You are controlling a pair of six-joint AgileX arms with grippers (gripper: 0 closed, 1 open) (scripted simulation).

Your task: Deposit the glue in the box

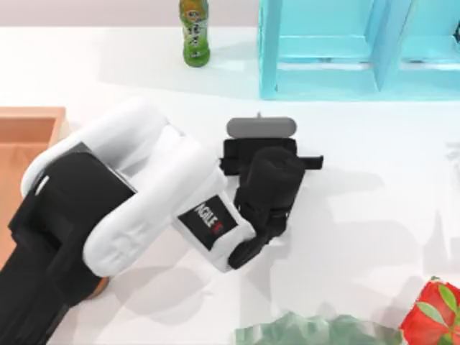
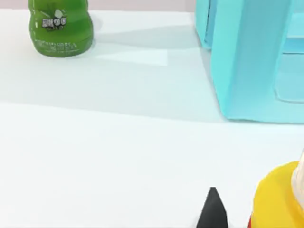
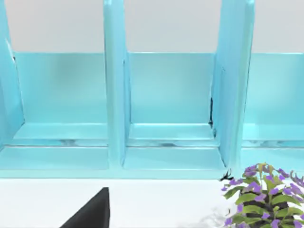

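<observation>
The glue (image 2: 279,198) shows in the left wrist view as a yellow-orange body with a bit of red label, cut off by the picture's edge. One black fingertip (image 2: 213,210) of my left gripper stands beside it with a small gap of table between them. In the top view my left gripper (image 1: 267,164) hangs over the middle of the table, pointing down, and hides the glue beneath it; it looks open. The box (image 1: 30,123), orange-brown wood with a light rim, lies at the table's left edge, partly under my left arm. A black finger (image 3: 91,212) of my right gripper shows in the right wrist view.
A green drink bottle (image 1: 194,32) stands at the back, left of the cyan shelf unit (image 1: 323,68). A red plant (image 1: 435,316) and green foliage (image 1: 316,332) sit at the front right. A purple-flowered plant (image 3: 263,194) stands before the shelf.
</observation>
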